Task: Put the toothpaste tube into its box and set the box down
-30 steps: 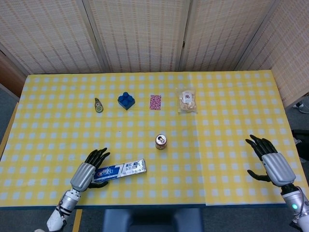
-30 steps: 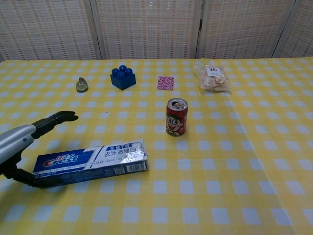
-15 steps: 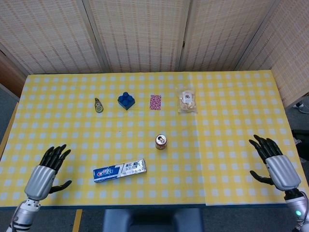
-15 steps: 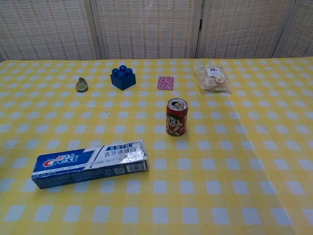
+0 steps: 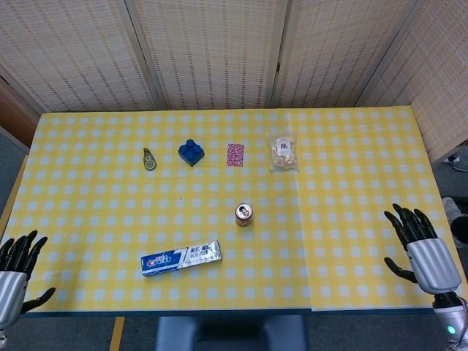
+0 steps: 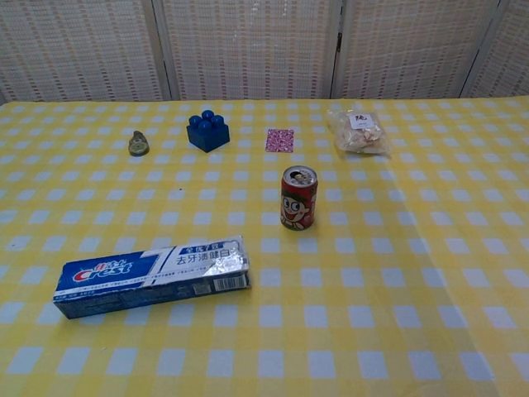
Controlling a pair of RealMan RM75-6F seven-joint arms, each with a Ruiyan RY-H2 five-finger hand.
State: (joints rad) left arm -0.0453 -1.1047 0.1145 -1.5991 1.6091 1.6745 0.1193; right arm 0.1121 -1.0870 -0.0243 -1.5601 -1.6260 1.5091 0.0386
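Observation:
The blue and white toothpaste box (image 5: pixel 181 257) (image 6: pixel 152 275) lies flat near the table's front edge, left of centre. No tube shows outside it. My left hand (image 5: pixel 14 274) hovers at the table's front left corner, fingers spread, holding nothing, well left of the box. At the front right edge my right hand (image 5: pixel 423 247) is also empty with its fingers apart. Neither hand appears in the chest view.
A red drink can (image 5: pixel 243 214) (image 6: pixel 298 197) stands just right of and behind the box. Further back lie a blue toy brick (image 5: pixel 191 152), a small round green item (image 5: pixel 149 159), a pink patterned square (image 5: pixel 235 154) and a snack bag (image 5: pixel 284 153). Wicker screens stand behind the yellow checked table (image 5: pixel 351 183).
My left hand rose from beside the toothpaste box and drew back left to the table's corner. The right hand moved slightly up. The box stayed put.

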